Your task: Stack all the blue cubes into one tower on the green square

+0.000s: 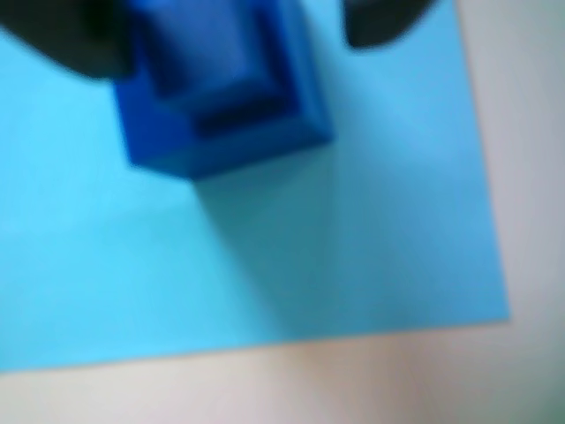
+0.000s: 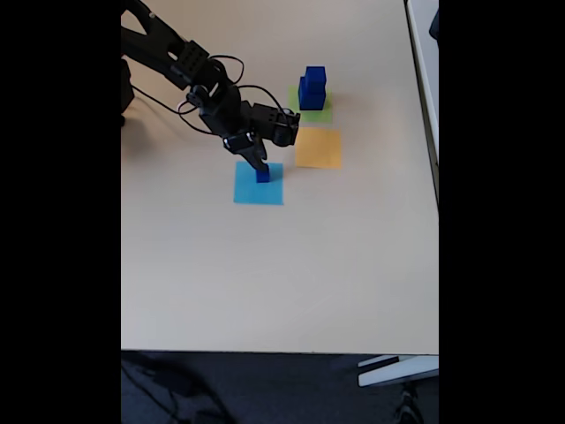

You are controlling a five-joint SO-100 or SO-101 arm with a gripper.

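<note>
In the blurred wrist view a dark blue cube (image 1: 221, 62) stands on a wider dark blue cube (image 1: 229, 141), both on the flat light blue square (image 1: 265, 265). My gripper (image 1: 234, 40) is open and straddles the upper cube. Its dark left finger (image 1: 79, 44) is close against the cube and its right finger (image 1: 380, 22) stands apart from it. The fixed view shows the gripper (image 2: 261, 166) right over this small blue stack (image 2: 262, 176). Behind and to the right, a tower (image 2: 312, 87) of two larger blue cubes stands on the green square (image 2: 323, 115).
An orange square (image 2: 318, 148) lies bare between the green and light blue (image 2: 259, 190) squares. The arm (image 2: 190, 66) reaches in from the top left with loose cables. The pale table's front edge (image 2: 282, 351) is far below, and its right edge (image 2: 424, 132) is near the squares.
</note>
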